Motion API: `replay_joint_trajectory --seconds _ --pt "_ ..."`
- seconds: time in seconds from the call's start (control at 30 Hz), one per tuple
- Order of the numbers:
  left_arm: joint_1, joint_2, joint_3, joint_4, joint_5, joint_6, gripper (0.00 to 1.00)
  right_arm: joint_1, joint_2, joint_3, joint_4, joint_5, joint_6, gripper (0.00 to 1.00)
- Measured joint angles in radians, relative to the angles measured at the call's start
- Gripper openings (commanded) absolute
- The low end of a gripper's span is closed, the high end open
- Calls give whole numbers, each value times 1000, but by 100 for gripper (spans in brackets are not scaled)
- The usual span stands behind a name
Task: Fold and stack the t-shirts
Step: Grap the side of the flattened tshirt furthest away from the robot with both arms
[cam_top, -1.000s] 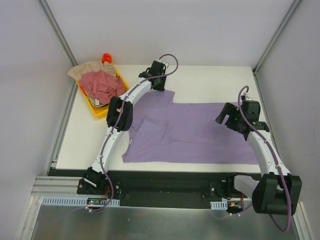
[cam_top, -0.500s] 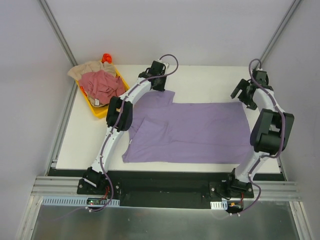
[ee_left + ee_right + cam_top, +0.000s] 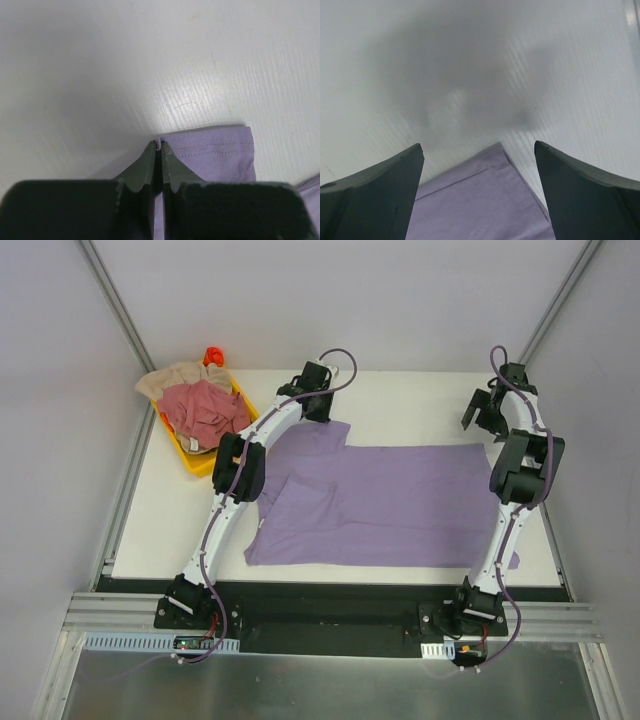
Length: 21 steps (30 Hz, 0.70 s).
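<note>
Lavender shirt (image 3: 390, 505) lies flat across the bench (image 3: 420, 400), long axis left-right. We see the left tool (image 3: 160, 150) clamped, seemingly on its far sleeve hem, and the right tool (image 3: 477, 146) spread over its far-right corner.

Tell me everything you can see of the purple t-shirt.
The purple t-shirt is soft, thin cloth, spread flat on the white table, one flap folded over itself. The left gripper is shut on a stitched sleeve hem at the far edge. The right gripper hovers open above its far right corner.
</note>
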Motion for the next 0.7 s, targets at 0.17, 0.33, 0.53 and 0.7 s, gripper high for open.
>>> replay_joint_trajectory --seconds 0.17,0.33,0.53,0.7 --pt "6 0 -1 1 8 -1 0 0 44 8 -65 -1 -25 87" --pt "13 0 -2 2 29 -4 0 0 45 -2 -84 11 -40 73" --pt "13 0 -2 2 51 -5 0 0 44 -8 -79 19 -49 56" --pt "19 0 -2 2 56 -5 0 0 40 -16 -68 23 -49 45"
